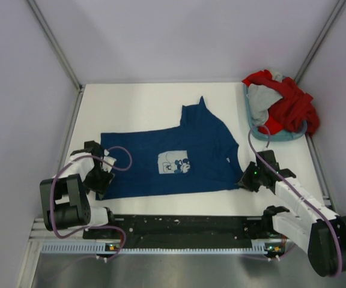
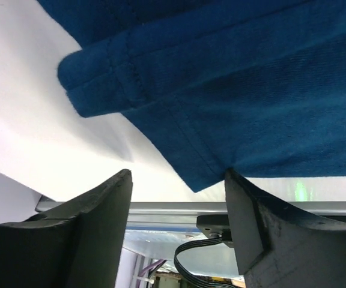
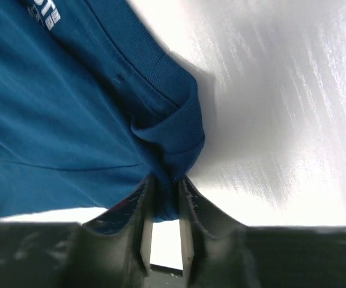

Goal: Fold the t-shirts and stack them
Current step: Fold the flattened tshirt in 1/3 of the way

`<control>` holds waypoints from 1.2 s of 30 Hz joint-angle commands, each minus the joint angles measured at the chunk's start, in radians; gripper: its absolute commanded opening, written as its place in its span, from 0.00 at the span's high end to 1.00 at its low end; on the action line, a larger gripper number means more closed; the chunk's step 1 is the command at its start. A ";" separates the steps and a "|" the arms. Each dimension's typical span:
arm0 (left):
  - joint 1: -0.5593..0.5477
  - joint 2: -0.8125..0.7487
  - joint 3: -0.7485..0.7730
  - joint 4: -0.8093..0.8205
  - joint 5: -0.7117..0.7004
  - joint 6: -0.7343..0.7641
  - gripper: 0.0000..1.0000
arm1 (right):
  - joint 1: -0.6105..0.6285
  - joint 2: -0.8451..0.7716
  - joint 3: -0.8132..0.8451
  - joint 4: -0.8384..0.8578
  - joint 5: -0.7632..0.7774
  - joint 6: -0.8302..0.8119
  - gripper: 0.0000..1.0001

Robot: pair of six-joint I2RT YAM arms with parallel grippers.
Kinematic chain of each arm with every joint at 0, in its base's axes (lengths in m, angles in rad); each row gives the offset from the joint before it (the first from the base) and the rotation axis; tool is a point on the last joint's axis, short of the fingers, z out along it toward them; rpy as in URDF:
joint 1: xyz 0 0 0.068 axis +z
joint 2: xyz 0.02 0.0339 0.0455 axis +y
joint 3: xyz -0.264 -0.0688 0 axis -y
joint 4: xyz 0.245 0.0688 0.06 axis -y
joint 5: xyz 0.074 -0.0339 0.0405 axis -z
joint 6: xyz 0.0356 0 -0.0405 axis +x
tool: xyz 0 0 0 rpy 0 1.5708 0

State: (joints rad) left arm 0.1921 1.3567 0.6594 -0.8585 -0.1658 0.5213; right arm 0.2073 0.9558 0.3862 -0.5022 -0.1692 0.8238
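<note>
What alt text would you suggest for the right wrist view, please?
The right arm's jaws, at the bottom edge, are shut on a bunched fold of a navy blue t-shirt beside its ribbed collar. The rest of the shirt spreads to the upper left over a white table.

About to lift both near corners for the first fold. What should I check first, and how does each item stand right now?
1. Cloth in right gripper: ok, shut on a bunched edge of the navy t-shirt.
2. Cloth in left gripper: not ok, open; the corner lies between its fingers, ungripped.
3. Hem flat near that corner: not ok, a flap is doubled over.
4. Fold area free of red t-shirt and grey t-shirt: ok, both piled in the basket.
</note>
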 commanded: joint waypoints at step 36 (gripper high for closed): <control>0.012 0.218 0.679 -0.133 0.432 0.092 0.27 | -0.003 0.470 0.865 -0.118 -0.161 -0.437 0.43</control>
State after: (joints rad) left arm 0.2016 1.3911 1.1534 -1.0473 0.0761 0.6373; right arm 0.2066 1.1580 1.0725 -0.8173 -0.2588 0.5579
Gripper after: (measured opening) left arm 0.734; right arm 0.569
